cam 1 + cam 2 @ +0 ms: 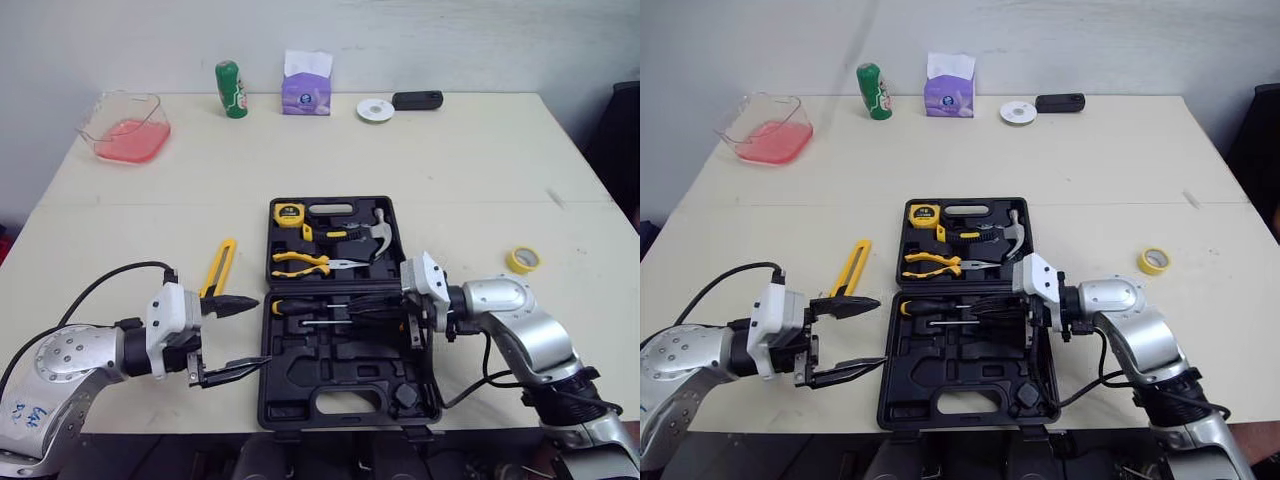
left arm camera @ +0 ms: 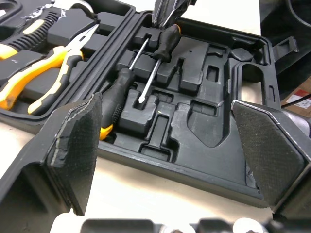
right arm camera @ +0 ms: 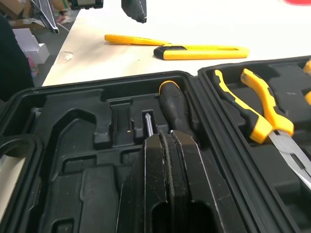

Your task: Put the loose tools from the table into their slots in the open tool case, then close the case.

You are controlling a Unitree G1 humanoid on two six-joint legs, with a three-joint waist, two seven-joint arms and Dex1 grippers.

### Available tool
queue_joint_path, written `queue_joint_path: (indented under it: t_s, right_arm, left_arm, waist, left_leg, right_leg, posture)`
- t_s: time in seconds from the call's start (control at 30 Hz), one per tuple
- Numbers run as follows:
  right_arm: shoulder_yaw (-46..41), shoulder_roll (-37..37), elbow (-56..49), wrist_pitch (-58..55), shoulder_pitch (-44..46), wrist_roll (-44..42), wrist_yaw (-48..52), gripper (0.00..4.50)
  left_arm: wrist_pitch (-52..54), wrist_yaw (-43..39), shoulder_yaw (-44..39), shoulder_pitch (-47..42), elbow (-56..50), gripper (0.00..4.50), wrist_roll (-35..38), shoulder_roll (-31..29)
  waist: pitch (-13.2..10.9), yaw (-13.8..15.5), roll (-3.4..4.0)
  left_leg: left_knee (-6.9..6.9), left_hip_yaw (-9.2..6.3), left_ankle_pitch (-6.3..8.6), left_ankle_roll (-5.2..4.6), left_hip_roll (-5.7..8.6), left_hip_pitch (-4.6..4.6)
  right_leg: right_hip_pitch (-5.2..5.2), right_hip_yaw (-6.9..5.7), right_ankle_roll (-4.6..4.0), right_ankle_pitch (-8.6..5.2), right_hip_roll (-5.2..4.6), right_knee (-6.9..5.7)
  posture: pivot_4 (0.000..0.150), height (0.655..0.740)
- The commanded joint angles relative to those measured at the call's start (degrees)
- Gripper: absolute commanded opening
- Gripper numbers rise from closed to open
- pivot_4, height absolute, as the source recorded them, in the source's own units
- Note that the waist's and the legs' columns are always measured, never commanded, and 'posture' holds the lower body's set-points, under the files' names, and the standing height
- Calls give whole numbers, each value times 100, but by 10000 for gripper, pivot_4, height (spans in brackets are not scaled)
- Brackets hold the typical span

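Left eye view: the utility knife [image 1: 219, 267], long axis pointing away, lies just beyond the wide-spread left gripper [image 1: 258, 332]; the right gripper [image 3: 170, 138], clenched, perhaps presses a screwdriver [image 3: 175, 104].

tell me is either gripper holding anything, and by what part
Left gripper: jaws open, nothing held. Right gripper: jaws shut at the handle end of a screwdriver lying in the tool case; whether they pinch it cannot be told.
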State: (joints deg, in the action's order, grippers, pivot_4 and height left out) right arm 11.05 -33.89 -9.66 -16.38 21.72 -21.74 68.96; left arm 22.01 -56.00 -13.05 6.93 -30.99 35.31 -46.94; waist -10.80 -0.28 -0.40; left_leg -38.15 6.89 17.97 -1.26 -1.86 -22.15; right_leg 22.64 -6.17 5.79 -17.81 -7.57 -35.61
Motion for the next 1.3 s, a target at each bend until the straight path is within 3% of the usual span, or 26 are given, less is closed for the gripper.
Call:
queue_joint_path:
  t_s: [0.03, 0.3, 1.07, 1.3]
  right_arm:
    - [45, 7, 169, 304, 52, 177, 43, 319]
    - [111, -254, 930, 832, 198, 615, 320, 319]
    - [495, -146, 1084, 1140, -260, 914, 226, 319]
    - [695, -289, 1233, 299, -263, 1027, 41, 319]
  left_arm:
    - [-121, -52, -66, -7, -74, 45000, -47, -22]
    - [5, 66, -33, -154, -243, 45000, 104, 20]
    - [-48, -43, 25, -39, -224, 45000, -48, -60]
    - [-66, -14, 89, -10, -228, 45000, -138, -33]
  waist:
    - [0, 0, 0]
    - [0, 0, 0]
    - [10, -21, -16]
    - [27, -39, -35]
  left_leg:
    - [0, 0, 0, 0, 0, 0]
    - [-1, 1, 0, 0, 2, 0]
    - [-2, 0, -2, 3, -5, 14]
    - [5, 2, 6, 14, -16, 62]
  right_leg:
    - [0, 0, 0, 0, 0, 0]
    - [0, -1, 0, 0, -1, -1]
    - [-9, 3, 0, 0, -3, -4]
    - [-49, 8, -6, -3, -16, -2]
  posture:
    - [1500, 7400]
    - [1500, 7400]
    - [1500, 7400]
    - [1500, 7400]
